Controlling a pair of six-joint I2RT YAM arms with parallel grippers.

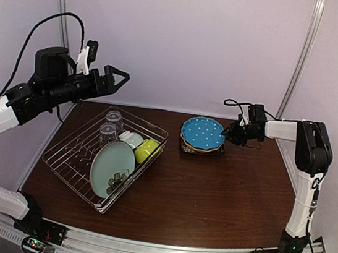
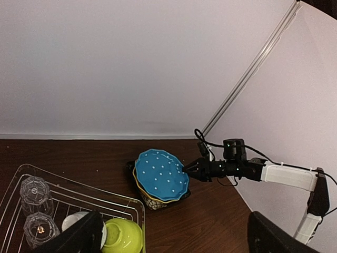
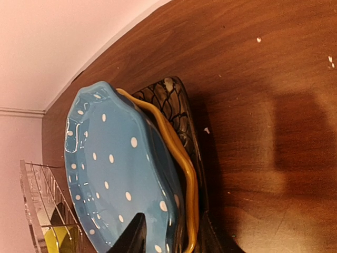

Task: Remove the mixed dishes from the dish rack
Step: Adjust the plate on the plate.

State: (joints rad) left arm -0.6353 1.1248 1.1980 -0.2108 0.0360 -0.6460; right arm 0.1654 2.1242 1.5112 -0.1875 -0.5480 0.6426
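Top view: the dish rack [image 1: 74, 133] sits toward 9 o'clock on the table [image 1: 210, 194]. It holds the pale teal plate [image 1: 112, 166] propped between prongs, two clear glasses [image 1: 114, 119], the small pale bowl [image 1: 132, 138] and the lime-green bowl [image 1: 147, 150]. My left gripper [image 1: 116, 77] hangs at 10 o'clock, jaws wide and empty, likely staged for a pick

Left wrist view: the blue dotted plate [image 2: 160, 174] tops a stack at the rack's 2 o'clock, with my right gripper [image 2: 187, 170] at its rim

Right wrist view: the orange-yellow plate [image 3: 184, 174] and dark patterned plate [image 3: 174, 100] lie underneath. The fingers [image 3: 131, 237] stand partly apart astride the rim; I cannot tell whether they grip
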